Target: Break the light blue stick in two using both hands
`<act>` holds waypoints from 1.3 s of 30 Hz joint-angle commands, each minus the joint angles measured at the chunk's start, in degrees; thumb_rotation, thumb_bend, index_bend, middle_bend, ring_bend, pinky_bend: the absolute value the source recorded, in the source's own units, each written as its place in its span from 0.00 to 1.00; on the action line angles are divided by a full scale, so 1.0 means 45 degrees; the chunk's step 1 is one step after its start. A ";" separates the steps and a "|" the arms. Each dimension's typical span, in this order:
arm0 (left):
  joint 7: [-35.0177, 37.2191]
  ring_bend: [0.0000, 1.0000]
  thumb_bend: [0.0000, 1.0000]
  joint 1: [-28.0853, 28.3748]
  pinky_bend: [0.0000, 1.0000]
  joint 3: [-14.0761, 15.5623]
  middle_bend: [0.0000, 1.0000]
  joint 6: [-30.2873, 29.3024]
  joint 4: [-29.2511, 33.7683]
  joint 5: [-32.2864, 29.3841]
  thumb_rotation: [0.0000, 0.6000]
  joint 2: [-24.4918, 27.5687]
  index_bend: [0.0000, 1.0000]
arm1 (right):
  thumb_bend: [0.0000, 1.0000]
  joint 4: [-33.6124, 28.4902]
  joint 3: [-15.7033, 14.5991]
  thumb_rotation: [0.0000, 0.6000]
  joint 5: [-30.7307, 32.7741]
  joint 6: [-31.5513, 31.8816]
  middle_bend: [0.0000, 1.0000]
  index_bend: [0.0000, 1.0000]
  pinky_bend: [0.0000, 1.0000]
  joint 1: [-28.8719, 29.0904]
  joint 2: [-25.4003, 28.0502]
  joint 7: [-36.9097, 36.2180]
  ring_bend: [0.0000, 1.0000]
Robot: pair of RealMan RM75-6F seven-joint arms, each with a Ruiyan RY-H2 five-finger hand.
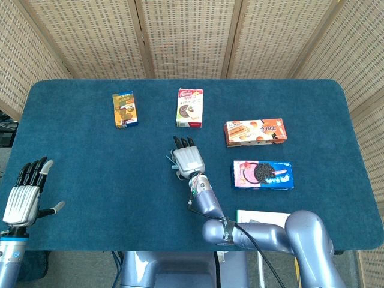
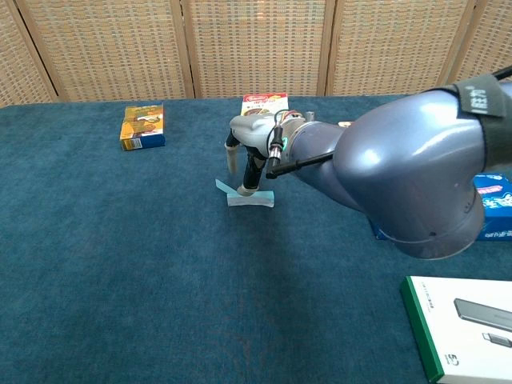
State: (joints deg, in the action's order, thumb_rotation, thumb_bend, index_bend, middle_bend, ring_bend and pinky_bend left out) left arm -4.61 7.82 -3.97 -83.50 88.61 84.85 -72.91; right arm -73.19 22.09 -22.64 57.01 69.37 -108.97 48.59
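The light blue stick [image 2: 251, 199] lies flat on the blue tablecloth near the middle, with a thin tail [image 2: 222, 186] at its left end. My right hand [image 2: 253, 138] hangs over it with fingers apart and pointing down; one fingertip [image 2: 246, 190] is above the stick's left part. In the head view the right hand [image 1: 188, 158] covers most of the stick, leaving only a sliver [image 1: 172, 160] at its left. My left hand [image 1: 24, 195] hovers near the table's front left corner, fingers stretched out and holding nothing. The chest view does not show it.
A yellow-blue box [image 1: 125, 110] and a white-red box [image 1: 189, 107] stand at the back. An orange box [image 1: 254, 131] and a blue cookie box [image 1: 263, 174] lie to the right. A white box with a green edge [image 2: 460, 326] sits at the front right.
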 commanded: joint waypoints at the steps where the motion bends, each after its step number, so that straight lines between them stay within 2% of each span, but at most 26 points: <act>1: 0.0019 0.00 0.00 0.0020 0.00 0.0005 0.00 0.0059 0.0009 -0.0044 1.00 0.0020 0.00 | 0.34 0.0353 -0.0080 1.00 0.0121 -0.0080 0.00 0.40 0.00 0.0069 -0.0226 -0.0002 0.00; 29: 0.0020 0.00 0.00 0.0171 0.00 -0.0030 0.00 0.0272 -0.0011 -0.0290 1.00 0.0030 0.00 | 0.34 0.3119 -0.0192 1.00 -0.0221 -0.0940 0.00 0.44 0.00 -0.0168 -0.1420 -0.0608 0.00; 39: 0.0001 0.00 0.00 0.0218 0.00 -0.0021 0.00 0.0322 0.0014 -0.0320 1.00 0.0036 0.00 | 0.37 0.3491 -0.0186 1.00 -0.0548 -0.1113 0.00 0.51 0.00 -0.0273 -0.1601 -0.0571 0.00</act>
State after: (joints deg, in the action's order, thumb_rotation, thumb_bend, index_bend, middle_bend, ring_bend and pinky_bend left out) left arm -4.59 8.78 -4.03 -82.06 88.65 83.42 -72.76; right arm -57.51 21.23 -25.06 52.03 68.19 -116.16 46.05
